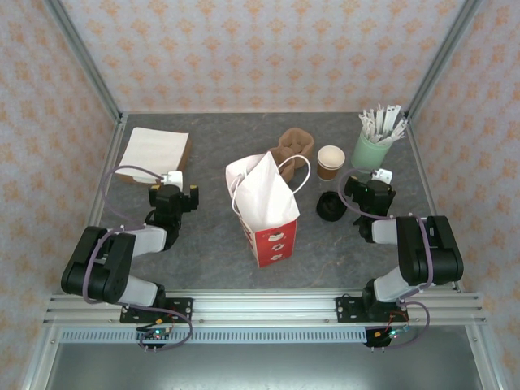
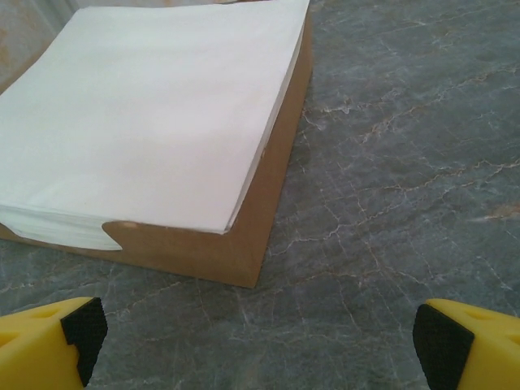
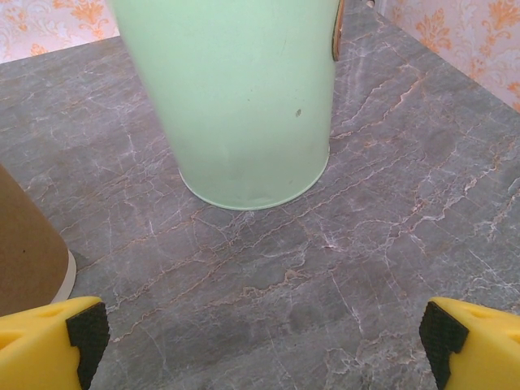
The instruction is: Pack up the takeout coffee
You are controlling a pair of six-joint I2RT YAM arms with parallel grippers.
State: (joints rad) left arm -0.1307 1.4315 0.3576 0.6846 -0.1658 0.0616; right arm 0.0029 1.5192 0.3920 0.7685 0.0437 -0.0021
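Observation:
The takeout coffee cup (image 1: 331, 161), brown kraft with a pale rim, stands uncovered at the back right. It also shows at the left edge of the right wrist view (image 3: 28, 244). Its round black lid (image 1: 328, 206) lies flat on the table, nearer than the cup. My right gripper (image 1: 370, 187) hovers open just right of the lid, facing the mint-green cup (image 3: 252, 97), with nothing between its fingers (image 3: 81, 333). My left gripper (image 1: 173, 188) is open over bare table in front of the napkin box (image 2: 244, 236).
A white paper bag (image 1: 264, 207) with a red base stands open mid-table. Behind it sits a brown pulp cup carrier (image 1: 294, 148). The mint-green cup (image 1: 372, 150) holds white stirrers. The napkin box (image 1: 154, 153) is at the back left. Walls enclose the table.

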